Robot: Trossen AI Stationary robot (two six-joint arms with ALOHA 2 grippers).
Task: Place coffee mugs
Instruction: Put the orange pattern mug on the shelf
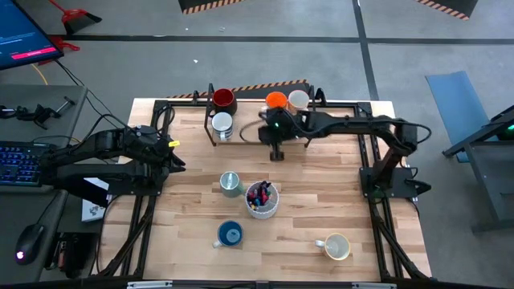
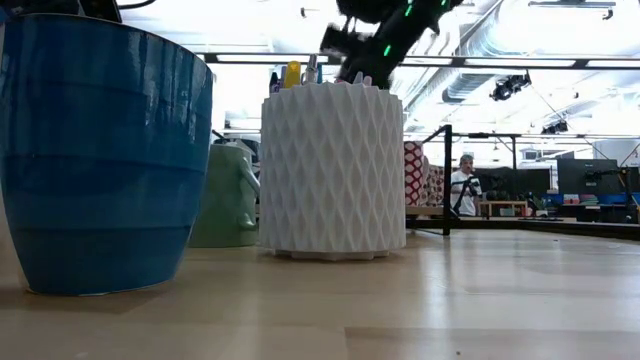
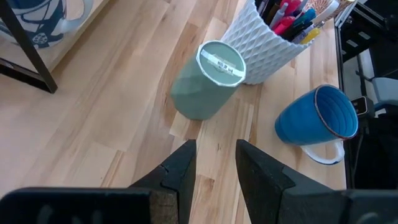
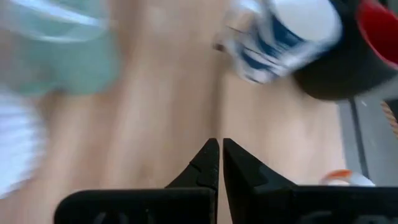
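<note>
At the table's far edge stand a dark red mug (image 1: 222, 99), a white mug with blue marks (image 1: 222, 125), an orange mug (image 1: 276, 100) and a cream mug (image 1: 298, 99). A green mug (image 1: 230, 184), a blue mug (image 1: 230, 234) and another cream mug (image 1: 336, 246) stand nearer. My right gripper (image 1: 277, 155) hangs shut and empty above bare wood, between the far mugs and the green mug (image 4: 62, 56). My left gripper (image 1: 178, 159) waits open at the left, pointing toward the green mug (image 3: 208, 78).
A white ribbed cup full of pens (image 1: 262, 199) stands mid-table between the green and blue mugs, and it fills the middle of the low view (image 2: 332, 170). Black frame rails (image 1: 337, 103) run along the far and side edges. Bare wood lies at the right centre.
</note>
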